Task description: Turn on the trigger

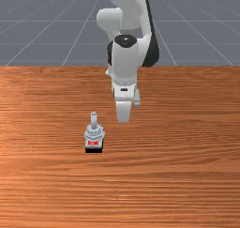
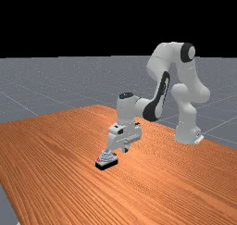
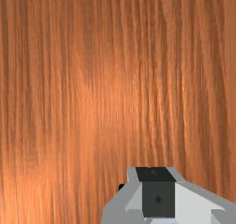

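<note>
Trigger (image 1: pixel 94 133) observed on the wood table (image 1: pixel 164 185); black base (image 1: pixel 93 150), grey body, lever (image 1: pixel 93 119) at the body's upper end in the front view. Red marking (image 1: pixel 93 143) noted on its face, too small to be read. Gripper (image 2: pixel 125 149) located near the trigger, toward the front view's right, with no contact seen. Spread of the claw cannot be told.

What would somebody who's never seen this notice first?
Probably the big white robot arm, bending across the far view from the right. Next, the little grey gadget with a red mark, on the orange-brown table, toward the front view's left.
</note>
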Robot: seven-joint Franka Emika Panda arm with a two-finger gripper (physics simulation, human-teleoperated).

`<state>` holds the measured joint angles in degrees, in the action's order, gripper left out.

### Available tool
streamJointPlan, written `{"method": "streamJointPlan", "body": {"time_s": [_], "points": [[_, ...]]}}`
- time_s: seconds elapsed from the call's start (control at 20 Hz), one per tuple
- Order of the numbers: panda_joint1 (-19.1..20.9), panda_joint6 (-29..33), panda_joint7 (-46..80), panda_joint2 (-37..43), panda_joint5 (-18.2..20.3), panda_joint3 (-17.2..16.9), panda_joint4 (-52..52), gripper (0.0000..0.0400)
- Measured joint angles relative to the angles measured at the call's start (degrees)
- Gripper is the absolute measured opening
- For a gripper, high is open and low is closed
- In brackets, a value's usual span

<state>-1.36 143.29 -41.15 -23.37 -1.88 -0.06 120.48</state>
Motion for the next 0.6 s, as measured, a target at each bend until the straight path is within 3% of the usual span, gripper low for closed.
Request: {"method": "streamJointPlan", "body": {"time_s": [0.25,0.35,0.45,0.5,0.55,0.6], "points": [[-0.02,0.79,2.10,0.43,1.52,0.06,1.05,0.0000],[5.04,-0.97,-7.23,-0.13,9.38,3.86,0.35,0.0000],[8.93,-3.16,-13.40,-0.84,12.84,4.79,-0.87,0.0000],[10.02,-3.18,-14.69,-0.92,12.73,4.33,-1.13,0.0000],[4.98,0.45,1.33,-0.10,5.94,-1.86,0.34,0.0000],[6.16,0.25,-1.44,-0.24,5.79,-1.78,0.05,0.0000]]}}
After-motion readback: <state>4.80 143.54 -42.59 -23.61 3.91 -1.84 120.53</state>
